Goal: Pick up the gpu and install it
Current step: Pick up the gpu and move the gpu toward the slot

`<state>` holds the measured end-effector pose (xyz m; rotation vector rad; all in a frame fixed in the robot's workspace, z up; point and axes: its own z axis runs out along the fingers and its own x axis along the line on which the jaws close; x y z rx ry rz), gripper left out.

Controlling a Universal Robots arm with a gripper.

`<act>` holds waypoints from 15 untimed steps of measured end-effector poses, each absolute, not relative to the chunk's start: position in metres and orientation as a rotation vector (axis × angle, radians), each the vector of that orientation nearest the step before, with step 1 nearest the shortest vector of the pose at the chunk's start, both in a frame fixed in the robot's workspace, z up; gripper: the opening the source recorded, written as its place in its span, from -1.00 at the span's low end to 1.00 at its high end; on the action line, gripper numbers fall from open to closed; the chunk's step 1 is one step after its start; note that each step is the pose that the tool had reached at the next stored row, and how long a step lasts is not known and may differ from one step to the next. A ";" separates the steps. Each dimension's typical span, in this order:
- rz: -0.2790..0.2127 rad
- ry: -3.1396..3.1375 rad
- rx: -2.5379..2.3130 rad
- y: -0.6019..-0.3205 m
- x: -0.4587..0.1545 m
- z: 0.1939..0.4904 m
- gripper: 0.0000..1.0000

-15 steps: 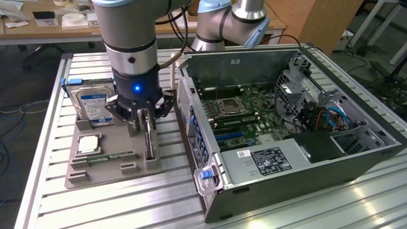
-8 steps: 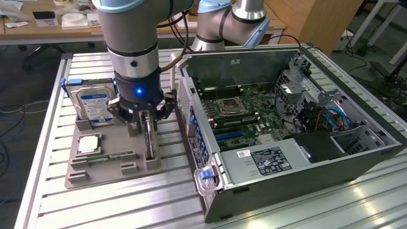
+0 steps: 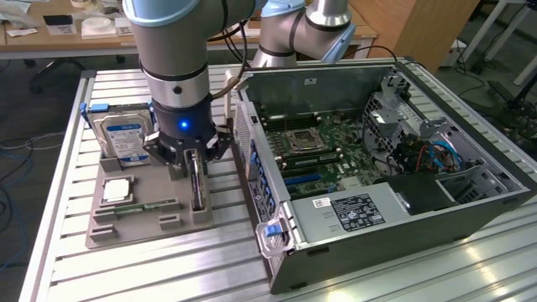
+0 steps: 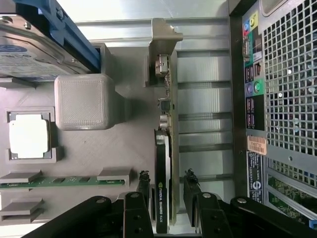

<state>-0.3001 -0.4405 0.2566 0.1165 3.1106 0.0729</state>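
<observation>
The gpu (image 3: 199,189) stands on edge in a slot of the grey holder tray (image 3: 138,229), to the exterior view's left of the open PC case (image 3: 378,157). In the wrist view I see the gpu (image 4: 163,163) edge-on, with its black cooler block near the fingers and its silver bracket (image 4: 164,37) at the far end. My gripper (image 3: 195,160) hangs straight above the card. The gripper (image 4: 167,179) is open, one black finger (image 4: 143,181) on each side of the card with a gap to it. Nothing is held.
On the same tray sit a blue-labelled hard drive (image 3: 122,135), a CPU (image 3: 117,189) and a green RAM stick (image 3: 138,207). The case's motherboard (image 3: 315,151) lies exposed, its perforated rear panel (image 4: 290,89) close beside the tray. The slatted metal table (image 3: 151,270) surrounds everything.
</observation>
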 end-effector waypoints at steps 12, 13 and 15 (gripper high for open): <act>0.073 3.110 0.117 -0.432 -0.301 0.242 -0.17; 0.073 3.110 0.117 -0.432 -0.301 0.241 -0.17; 0.073 3.110 0.117 -0.432 -0.301 0.237 -0.17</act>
